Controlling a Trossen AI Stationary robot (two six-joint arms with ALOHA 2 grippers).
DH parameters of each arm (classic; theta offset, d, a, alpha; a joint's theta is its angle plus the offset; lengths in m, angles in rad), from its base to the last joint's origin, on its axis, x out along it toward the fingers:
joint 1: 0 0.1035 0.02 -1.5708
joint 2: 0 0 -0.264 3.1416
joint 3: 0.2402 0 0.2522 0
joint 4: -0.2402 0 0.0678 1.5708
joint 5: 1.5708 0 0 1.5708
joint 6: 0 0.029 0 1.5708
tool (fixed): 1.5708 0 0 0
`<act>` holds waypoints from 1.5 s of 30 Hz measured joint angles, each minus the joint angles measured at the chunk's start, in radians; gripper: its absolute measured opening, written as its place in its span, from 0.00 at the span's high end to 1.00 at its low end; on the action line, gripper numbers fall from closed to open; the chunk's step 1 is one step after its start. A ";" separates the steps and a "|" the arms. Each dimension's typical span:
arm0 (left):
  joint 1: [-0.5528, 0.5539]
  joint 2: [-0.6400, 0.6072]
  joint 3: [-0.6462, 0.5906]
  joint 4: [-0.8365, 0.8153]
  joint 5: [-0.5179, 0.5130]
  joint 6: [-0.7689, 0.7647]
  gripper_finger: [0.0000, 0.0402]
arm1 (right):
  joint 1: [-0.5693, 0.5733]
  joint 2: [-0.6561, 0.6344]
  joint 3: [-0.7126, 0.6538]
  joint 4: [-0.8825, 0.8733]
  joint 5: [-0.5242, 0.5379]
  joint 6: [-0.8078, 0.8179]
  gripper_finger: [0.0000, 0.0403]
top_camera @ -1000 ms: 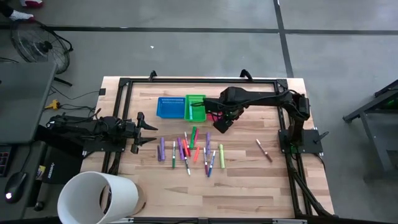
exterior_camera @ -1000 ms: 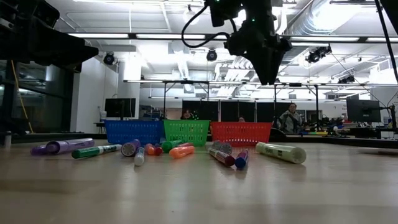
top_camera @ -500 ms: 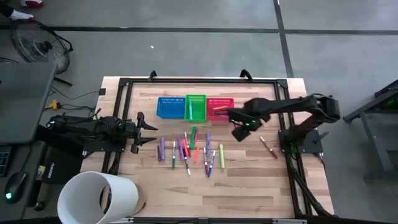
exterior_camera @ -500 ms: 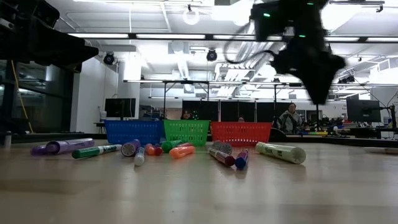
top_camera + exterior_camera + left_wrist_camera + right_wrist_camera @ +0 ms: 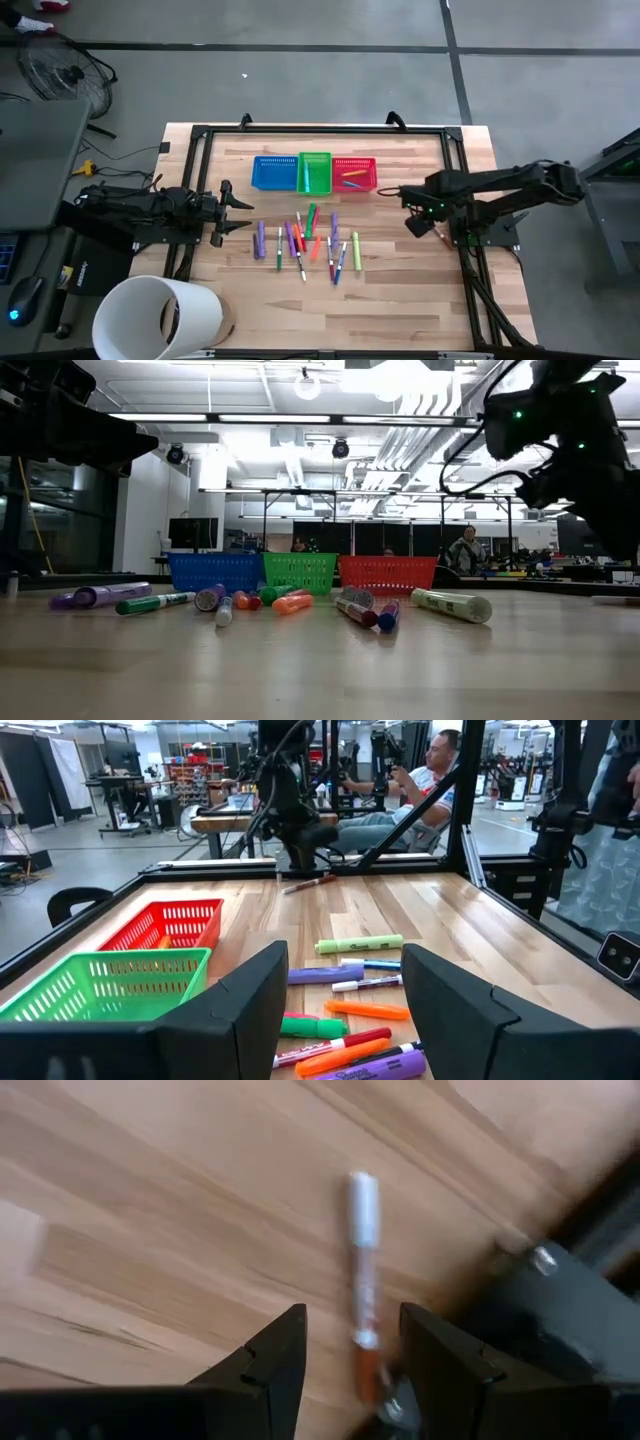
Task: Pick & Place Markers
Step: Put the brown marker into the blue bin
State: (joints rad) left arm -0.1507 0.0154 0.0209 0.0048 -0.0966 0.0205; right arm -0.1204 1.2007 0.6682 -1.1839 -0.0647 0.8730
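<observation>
Marker pick, single stray targeted.

Right end effector (image 5: pixel 352 1320): at right-centre of the high view, low over the worktop (image 5: pixel 400 290), close to the right arm's base frame. Fingers parted, grasping nothing.

Stray marker (image 5: pixel 363 1280): white cap, reddish barrel, flat on the wood, alone and well apart from the main group. In the right wrist view, framed directly in the gap between the two fingers. Long axis runs forward through that gap, so crosswise to the closing direction. Appears not yet touched by either finger, with clearance on both sides. Judgement: alignment good for a straight descent and a clench across the barrel; little or no wrist rotation needed. Risk: barrel rolling sideways if one finger lands first.

Remaining markers (image 5: pixel 305 240): loose scatter at centre frame in the high view, mostly lying top-to-bottom in the picture, just below the row of baskets. Blue basket (image 5: pixel 273 172), green basket (image 5: pixel 314 172), red basket (image 5: pixel 354 173) side by side at upper centre. At least one marker visible inside the red one.

Left end effector (image 5: pixel 235 208): parked at left-centre of the frame, just left of the scatter, fingers spread wide and empty. Far from the stray; right arm clearly the nearer one for this pick.

Progress estimate: early, most markers not yet sorted.
</observation>
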 joint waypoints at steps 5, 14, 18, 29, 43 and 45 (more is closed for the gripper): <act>0.000 0.000 0.000 0.000 0.000 0.000 0.51 | -0.036 0.033 -0.012 0.012 0.024 0.013 0.63; 0.000 0.000 0.000 0.000 0.001 0.000 0.51 | -0.089 0.168 -0.013 0.037 0.051 0.062 0.63; 0.000 0.000 0.000 0.000 0.001 0.000 0.51 | -0.090 0.223 -0.013 0.069 0.028 0.069 0.63; 0.000 0.000 0.000 0.000 0.001 0.000 0.51 | -0.090 0.303 -0.051 0.216 -0.052 0.100 0.63; 0.000 0.000 0.000 0.000 0.001 0.000 0.51 | -0.062 0.300 -0.033 0.257 -0.059 0.147 0.63; 0.000 0.000 0.000 0.000 0.002 0.000 0.51 | -0.052 0.300 -0.031 0.268 -0.062 0.141 0.64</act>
State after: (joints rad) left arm -0.1505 0.0152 0.0212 0.0048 -0.0950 0.0206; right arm -0.1725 1.5005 0.6375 -0.9163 -0.1266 1.0144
